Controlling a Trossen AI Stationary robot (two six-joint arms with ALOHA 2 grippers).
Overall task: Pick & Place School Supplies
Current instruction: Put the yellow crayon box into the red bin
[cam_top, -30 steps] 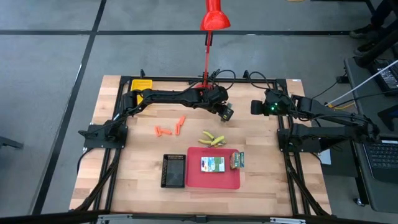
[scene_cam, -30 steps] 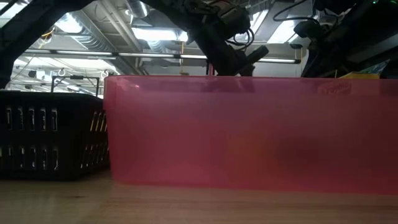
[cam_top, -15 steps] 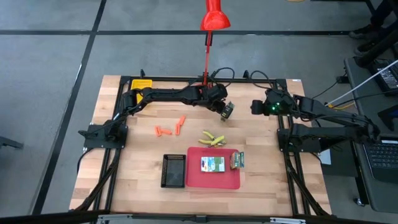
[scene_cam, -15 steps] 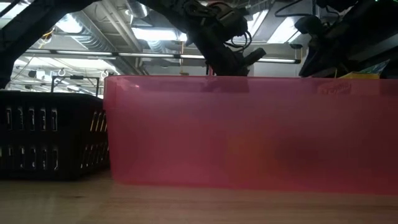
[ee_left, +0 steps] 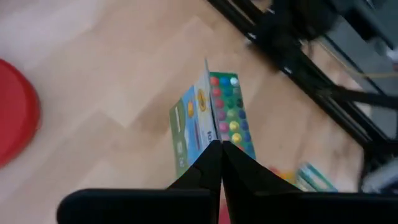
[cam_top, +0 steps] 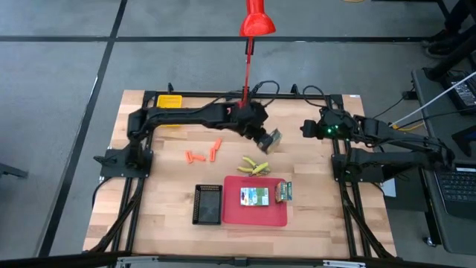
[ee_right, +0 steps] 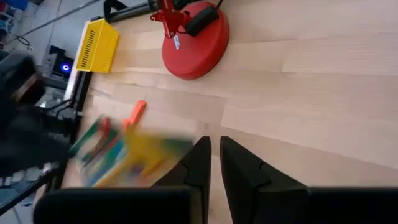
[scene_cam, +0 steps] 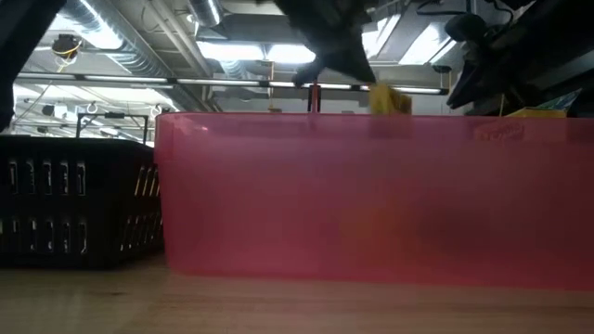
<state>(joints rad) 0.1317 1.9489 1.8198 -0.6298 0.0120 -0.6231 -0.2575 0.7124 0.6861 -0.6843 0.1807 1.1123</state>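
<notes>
Left gripper [cam_top: 269, 141] now clamped on crayon box [ee_left: 211, 121], lifted above table behind scissors [cam_top: 255, 166] (jaws were apart second ago). Carry to red tray [cam_top: 232, 212] likely next. Right gripper [ee_right: 212, 158] idle, nearly closed, empty.

Both arms are matte black, built of long boxy links joined by rounded joint housings, each mounted on a black bracket base bolted to a black tube frame that rims the desk [cam_top: 134, 223]. Thin black cables loop loosely over the joints near the frame's far rail. The right arm's wrist carries a small glowing green light. Each claw, left claw [ee_left: 219, 149] and right claw [ee_right: 214, 146], ends in two flat, tapering black fingers.
</notes>
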